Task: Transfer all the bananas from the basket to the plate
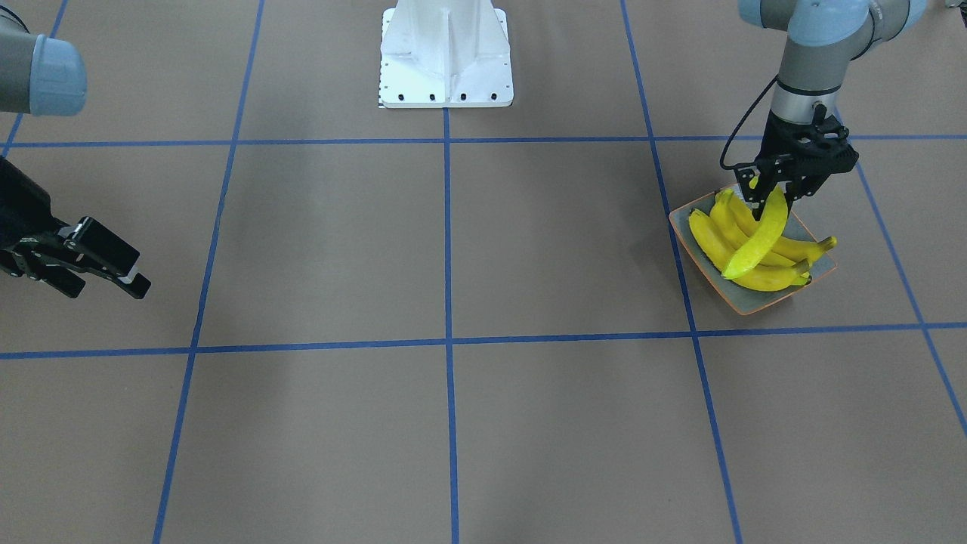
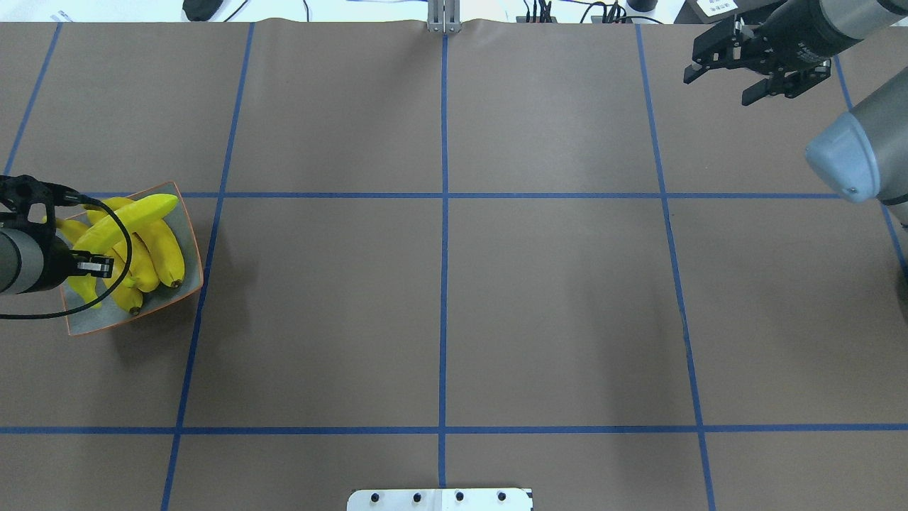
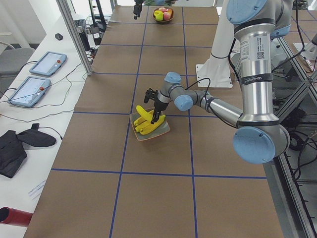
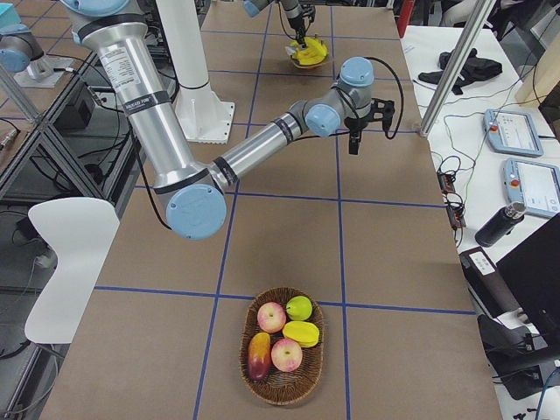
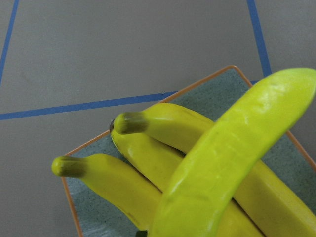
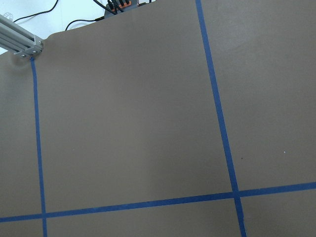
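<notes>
My left hand [image 1: 772, 198] was clamped on the upper end of the fourth glossy yellow curved banana [image 1: 758, 240], over the rectangular grey-blue orange-rimmed plate [image 1: 744, 304]. I judged it best to lower it until it rested, then release. Its long axis slanted across the three bananas [image 1: 710, 234] lying there, free end lowest. My right hand [image 1: 109, 290] hung open, well apart.
</notes>
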